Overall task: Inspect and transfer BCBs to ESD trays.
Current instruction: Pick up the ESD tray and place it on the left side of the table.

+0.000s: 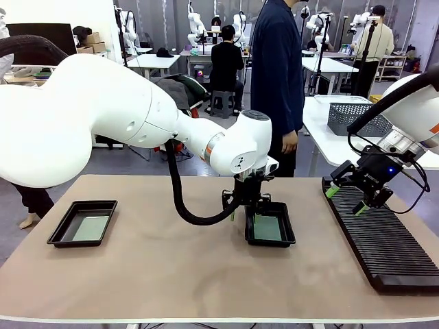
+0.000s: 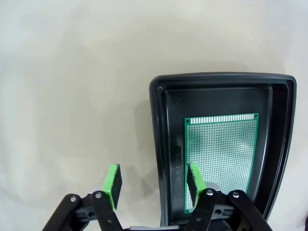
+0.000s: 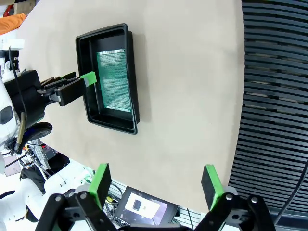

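Start on your left: a black tray (image 1: 82, 223) lies well away from either gripper with a green board (image 1: 91, 228) flat on its floor, which suggests that one is already dealt with. Moving right, your left gripper (image 1: 245, 213) hangs just over the near-left rim of the second tray (image 1: 271, 224). In the left wrist view its jaws straddle that rim, one green pad (image 2: 114, 185) outside over the bare table (image 2: 72, 72) and the other pad (image 2: 195, 185) inside, just above the edge of the board (image 2: 221, 149) lying flat in the tray. The jaws stand partly apart and hold nothing. That pose fits either having just let the board go or lining up for a check, and you cannot tell which. The board lies flat in the tray, with clear floor between it and the wall nearest the gripper, so it looks properly seated. Further right, your right gripper (image 1: 348, 199) hovers over the far end of the long ribbed rack (image 1: 384, 240), jaws spread wide and empty. In the right wrist view its pads (image 3: 101, 180) frame bare table beside the rack (image 3: 274, 96), likely waiting clear of the left arm. A person (image 1: 276, 68) stands beyond the table, behind the second tray.
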